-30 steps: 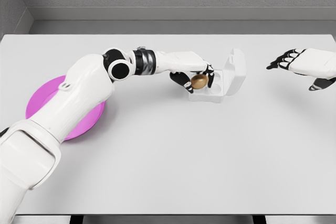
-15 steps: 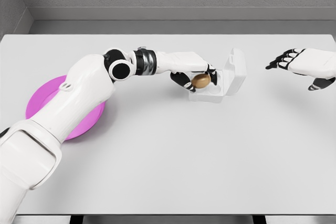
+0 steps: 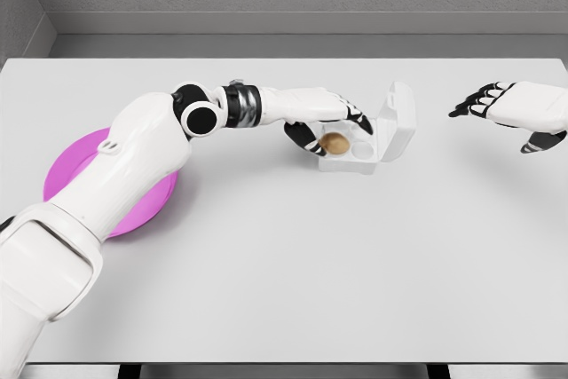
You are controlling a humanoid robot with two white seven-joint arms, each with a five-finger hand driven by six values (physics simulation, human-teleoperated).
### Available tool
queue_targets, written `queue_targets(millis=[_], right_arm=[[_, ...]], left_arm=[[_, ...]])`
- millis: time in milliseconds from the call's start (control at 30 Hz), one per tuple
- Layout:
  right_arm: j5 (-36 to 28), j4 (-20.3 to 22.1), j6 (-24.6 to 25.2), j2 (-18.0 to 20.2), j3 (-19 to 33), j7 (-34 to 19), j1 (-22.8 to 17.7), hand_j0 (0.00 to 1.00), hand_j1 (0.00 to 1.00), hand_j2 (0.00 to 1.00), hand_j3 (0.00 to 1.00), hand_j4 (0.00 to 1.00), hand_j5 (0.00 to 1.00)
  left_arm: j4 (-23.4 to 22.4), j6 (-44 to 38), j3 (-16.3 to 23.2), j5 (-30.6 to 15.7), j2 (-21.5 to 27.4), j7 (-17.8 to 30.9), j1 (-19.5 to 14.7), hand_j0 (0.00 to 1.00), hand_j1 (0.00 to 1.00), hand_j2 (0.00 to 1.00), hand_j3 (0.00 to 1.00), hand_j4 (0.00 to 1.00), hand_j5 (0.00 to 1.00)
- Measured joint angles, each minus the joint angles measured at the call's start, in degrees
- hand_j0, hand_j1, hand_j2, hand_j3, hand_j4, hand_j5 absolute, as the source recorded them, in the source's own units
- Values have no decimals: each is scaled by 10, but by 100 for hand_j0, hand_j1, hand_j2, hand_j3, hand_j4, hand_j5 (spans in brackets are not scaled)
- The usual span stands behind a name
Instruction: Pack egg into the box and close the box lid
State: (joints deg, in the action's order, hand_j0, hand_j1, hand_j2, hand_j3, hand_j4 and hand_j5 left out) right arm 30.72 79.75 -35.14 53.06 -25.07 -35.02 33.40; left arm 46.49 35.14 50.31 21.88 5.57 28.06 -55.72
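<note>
**Egg sits in the open box, left hand spread above it**

The brown egg (image 3: 335, 142) lies in a left-hand cup of the white box (image 3: 359, 155), which stands on the white counter (image 3: 293, 255) toward its far edge, a little right of the middle. The box lid (image 3: 398, 120) is raised, standing up along the box's right side. The left hand (image 3: 327, 122) hangs just over the left end of the box with its fingers (image 3: 359, 118) parted and stretched toward the lid, gripping nothing; whether the dark fingertips touch the egg cannot be told. The right hand (image 3: 510, 111) hovers near the counter's right edge, well apart from the box, its fingers loosely spread and empty. A magenta plate (image 3: 75, 170) rests near the counter's left edge, partly hidden behind the left upper arm.
</note>
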Motion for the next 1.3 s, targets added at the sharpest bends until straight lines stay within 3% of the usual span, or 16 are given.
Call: queue_targets(millis=[200, 667, 833, 1033, 1300], right_arm=[[0, 0, 0, 0, 0, 0, -2, 100, 100, 100, 100, 100, 100], [-4, 16, 0, 2, -14, 0, 0, 100, 100, 100, 100, 100, 100], [-4, 22, 0, 0, -16, 0, 0, 100, 100, 100, 100, 100, 100], [-5, 53, 0, -6, -18, 0, -2, 100, 100, 100, 100, 100, 100], [-4, 80, 0, -24, -18, 0, -4, 100, 100, 100, 100, 100, 100]], left_arm=[[3, 0, 0, -1, 1, 0, 0, 100, 100, 100, 100, 100, 100], [10, 0, 0, -12, 13, 0, -1, 100, 100, 100, 100, 100, 100], [15, 0, 0, -49, 52, -1, -5, 100, 100, 100, 100, 100, 100], [59, 0, 0, -118, 145, -2, 1, 100, 100, 100, 100, 100, 100], [52, 0, -13, -134, 188, 1, 3, 100, 100, 100, 100, 100, 100]])
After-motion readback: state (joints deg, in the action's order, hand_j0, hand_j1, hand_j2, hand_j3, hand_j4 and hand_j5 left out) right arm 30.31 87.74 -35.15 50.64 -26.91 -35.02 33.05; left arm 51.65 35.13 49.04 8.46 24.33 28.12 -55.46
